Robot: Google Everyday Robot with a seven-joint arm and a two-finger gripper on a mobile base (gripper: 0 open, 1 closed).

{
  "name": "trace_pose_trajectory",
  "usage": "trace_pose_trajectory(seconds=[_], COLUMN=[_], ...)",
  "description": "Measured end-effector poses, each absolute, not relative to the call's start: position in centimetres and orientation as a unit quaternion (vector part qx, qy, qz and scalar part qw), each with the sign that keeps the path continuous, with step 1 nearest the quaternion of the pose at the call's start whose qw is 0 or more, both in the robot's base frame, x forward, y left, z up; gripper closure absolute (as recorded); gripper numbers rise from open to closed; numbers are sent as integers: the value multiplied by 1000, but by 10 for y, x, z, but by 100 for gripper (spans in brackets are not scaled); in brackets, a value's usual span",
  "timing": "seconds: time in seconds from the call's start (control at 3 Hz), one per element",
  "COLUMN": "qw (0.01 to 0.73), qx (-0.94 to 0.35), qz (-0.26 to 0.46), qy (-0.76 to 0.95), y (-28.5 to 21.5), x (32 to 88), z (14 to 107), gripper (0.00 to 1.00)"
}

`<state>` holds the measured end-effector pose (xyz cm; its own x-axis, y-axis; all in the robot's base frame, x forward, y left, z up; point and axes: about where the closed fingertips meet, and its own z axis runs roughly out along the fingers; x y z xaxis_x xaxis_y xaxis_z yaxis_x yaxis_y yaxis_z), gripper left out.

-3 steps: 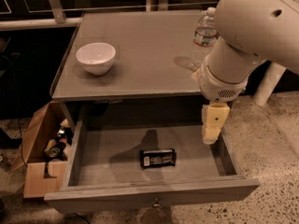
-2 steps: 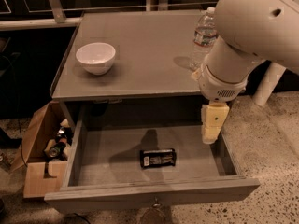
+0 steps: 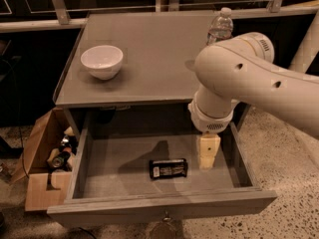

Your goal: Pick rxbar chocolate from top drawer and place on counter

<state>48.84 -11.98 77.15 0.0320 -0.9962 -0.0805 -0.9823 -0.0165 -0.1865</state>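
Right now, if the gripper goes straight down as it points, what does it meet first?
The gripper points down into the top drawer, so it would probably meet the drawer's bare floor first, just beside the rxbar chocolate; depth is unclear.

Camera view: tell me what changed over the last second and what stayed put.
The gripper moved leftward in the picture and lower into the top drawer, now just beside the rxbar chocolate, which it has not taken hold of. The bar, the white bowl and water bottle on the counter, and the open drawer stayed as they were.
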Motion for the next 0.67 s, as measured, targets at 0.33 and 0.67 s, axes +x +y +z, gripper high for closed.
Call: trace_pose_trajectory(seconds=[0.33,0.67], qw=[94,92], qx=[-712,-716], qz=[-36,-23], qy=[695,692], y=[-120,-110], x=[488,488], z=[769,754], gripper=[0,0])
